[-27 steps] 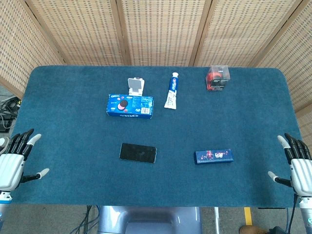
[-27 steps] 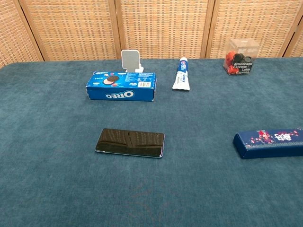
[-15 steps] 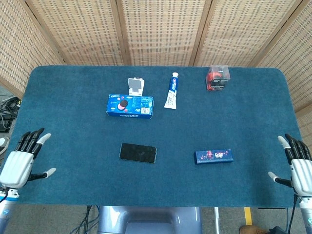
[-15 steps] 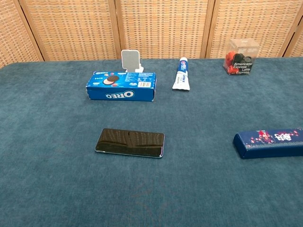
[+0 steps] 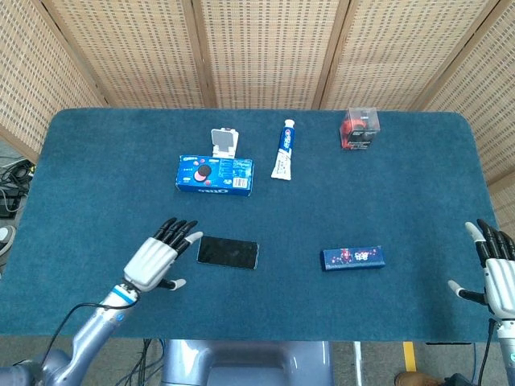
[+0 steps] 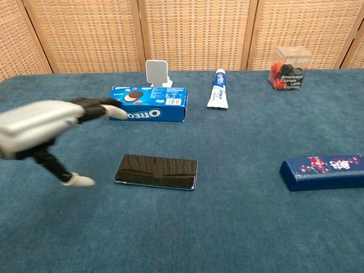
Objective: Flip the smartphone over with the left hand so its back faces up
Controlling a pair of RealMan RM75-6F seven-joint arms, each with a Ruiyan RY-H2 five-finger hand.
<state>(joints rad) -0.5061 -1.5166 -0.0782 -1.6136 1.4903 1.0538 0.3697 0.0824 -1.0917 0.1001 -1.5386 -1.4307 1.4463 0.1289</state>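
The smartphone [image 5: 228, 252] [image 6: 156, 171] lies flat near the table's front middle, its dark glossy screen facing up. My left hand [image 5: 157, 257] [image 6: 48, 128] hovers just to the phone's left, fingers spread and extended, holding nothing; its fingertips [image 5: 183, 233] are close to the phone's left end but apart from it. My right hand [image 5: 496, 271] stays at the table's right front edge, fingers spread and empty; the chest view does not show it.
An Oreo box [image 5: 215, 175] with a small white stand [image 5: 224, 142] behind it sits beyond the phone. A toothpaste tube [image 5: 283, 149] and a clear box with red contents [image 5: 359, 129] lie at the back. A dark blue slim box [image 5: 352, 257] lies right of the phone.
My left hand has swept in from the table's left front corner to just beside the phone's left end. The phone and my right hand have barely moved.
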